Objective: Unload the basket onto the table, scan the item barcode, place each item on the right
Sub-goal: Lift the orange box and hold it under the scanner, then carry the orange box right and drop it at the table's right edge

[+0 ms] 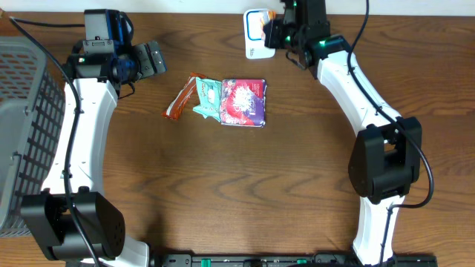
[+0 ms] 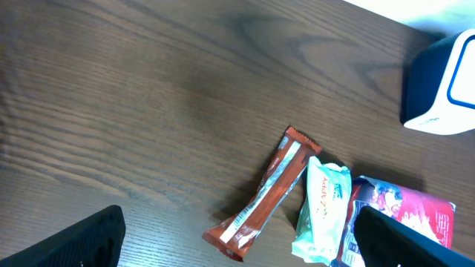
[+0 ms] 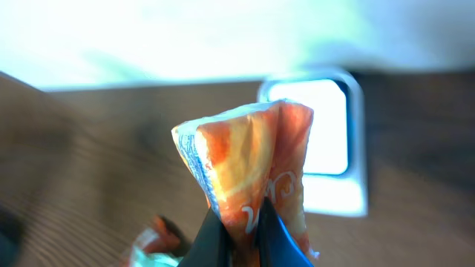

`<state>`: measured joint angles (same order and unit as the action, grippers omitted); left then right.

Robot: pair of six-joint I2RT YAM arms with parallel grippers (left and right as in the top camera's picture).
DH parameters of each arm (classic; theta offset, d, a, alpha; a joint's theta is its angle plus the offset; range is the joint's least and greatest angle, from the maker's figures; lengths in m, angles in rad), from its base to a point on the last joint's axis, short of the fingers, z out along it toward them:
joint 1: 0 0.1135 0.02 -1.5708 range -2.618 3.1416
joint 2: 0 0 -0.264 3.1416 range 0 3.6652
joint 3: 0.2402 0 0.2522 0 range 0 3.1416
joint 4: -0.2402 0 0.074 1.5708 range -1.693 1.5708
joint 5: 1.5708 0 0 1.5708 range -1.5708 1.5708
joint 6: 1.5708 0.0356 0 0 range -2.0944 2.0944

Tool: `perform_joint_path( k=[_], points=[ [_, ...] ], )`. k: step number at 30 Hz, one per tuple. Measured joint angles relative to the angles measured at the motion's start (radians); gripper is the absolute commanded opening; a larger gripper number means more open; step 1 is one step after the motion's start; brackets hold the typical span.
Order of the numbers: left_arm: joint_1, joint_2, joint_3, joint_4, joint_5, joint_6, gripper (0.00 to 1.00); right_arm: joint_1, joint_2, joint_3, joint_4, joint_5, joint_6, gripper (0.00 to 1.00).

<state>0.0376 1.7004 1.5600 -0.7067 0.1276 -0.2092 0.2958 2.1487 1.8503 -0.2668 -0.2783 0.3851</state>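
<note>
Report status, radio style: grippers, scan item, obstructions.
Left gripper open, empty. Right gripper shut on orange packet, held up before the scanner. Nothing visible between them.

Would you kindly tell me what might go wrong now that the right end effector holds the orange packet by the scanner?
1. The right end effector pinches only the bottom edge of the orange packet, so it may slip out.
2. The packet is folded and no barcode shows, so the scanner beyond it may fail to read it.
</note>
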Motion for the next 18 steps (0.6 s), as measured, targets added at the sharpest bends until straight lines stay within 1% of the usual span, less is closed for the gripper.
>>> perform_joint_path(
  k=[5,7,9,13,16,18],
  points=[
    [0.000,0.000,0.000,-0.001,0.000,0.000,0.98,0.000,0.040,0.002,0.211,-0.079,0.140,0.01],
    [0.000,0.000,0.000,0.000,0.000,0.000,0.98,0.000,0.071,0.003,0.266,-0.122,0.190,0.01],
    [0.000,0.000,0.000,0.000,0.000,0.000,0.98,0.000,0.105,0.003,0.291,-0.154,0.245,0.01],
    [0.000,0.000,0.000,0.000,0.000,0.000,0.98,-0.009,0.164,0.003,0.287,-0.191,0.339,0.01],
    [0.000,0.000,0.000,0.000,0.000,0.000,0.98,-0.026,0.181,0.003,0.294,-0.224,0.366,0.01],
    [0.000,0.000,0.000,0.000,0.000,0.000,0.98,-0.044,0.181,0.002,0.338,-0.266,0.361,0.01]
  ],
)
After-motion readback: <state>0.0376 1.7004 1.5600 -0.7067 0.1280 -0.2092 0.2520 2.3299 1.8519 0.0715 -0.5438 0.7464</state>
